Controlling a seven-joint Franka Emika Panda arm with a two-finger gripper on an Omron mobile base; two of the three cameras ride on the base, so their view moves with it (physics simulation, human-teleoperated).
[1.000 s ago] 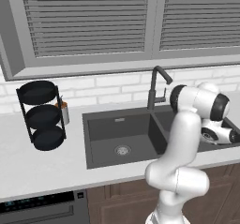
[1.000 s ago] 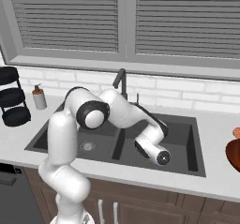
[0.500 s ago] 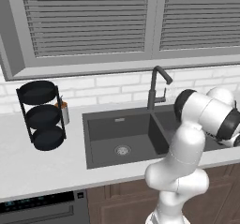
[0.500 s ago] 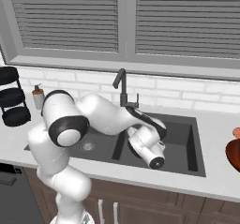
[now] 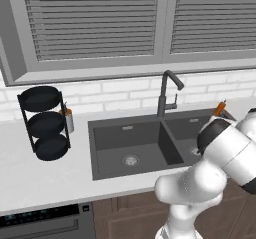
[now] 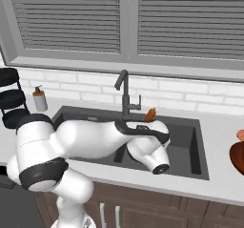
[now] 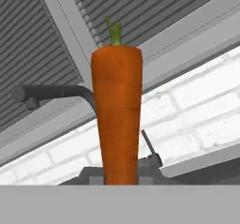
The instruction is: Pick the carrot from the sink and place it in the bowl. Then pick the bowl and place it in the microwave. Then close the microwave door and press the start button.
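Above the right basin of the sink (image 6: 190, 148), the gripper (image 6: 148, 119) was raised with its jaws clamped on the carrot (image 7: 116, 120), which stood clear of the basin floor. Seen from the hand camera, the carrot rose from between the fingers with its broad, green-stalked end farthest from them, set against the window blinds (image 7: 42, 40), the white brick wall (image 7: 197, 110) and the dark gooseneck faucet (image 7: 51, 93). From the right base camera, the orange tip (image 6: 150, 114) showed just beside the faucet (image 6: 125, 94), above the arm's wrist. From the left base camera, the carrot (image 5: 219, 108) appeared near the sink's far right corner. At the right edge of the counter (image 6: 224, 174), well apart from the gripper, sat the reddish-brown bowl (image 6: 238, 155). On the left counter stood a black three-tier rack (image 5: 44, 123) with a small bottle (image 5: 68, 120) beside it.
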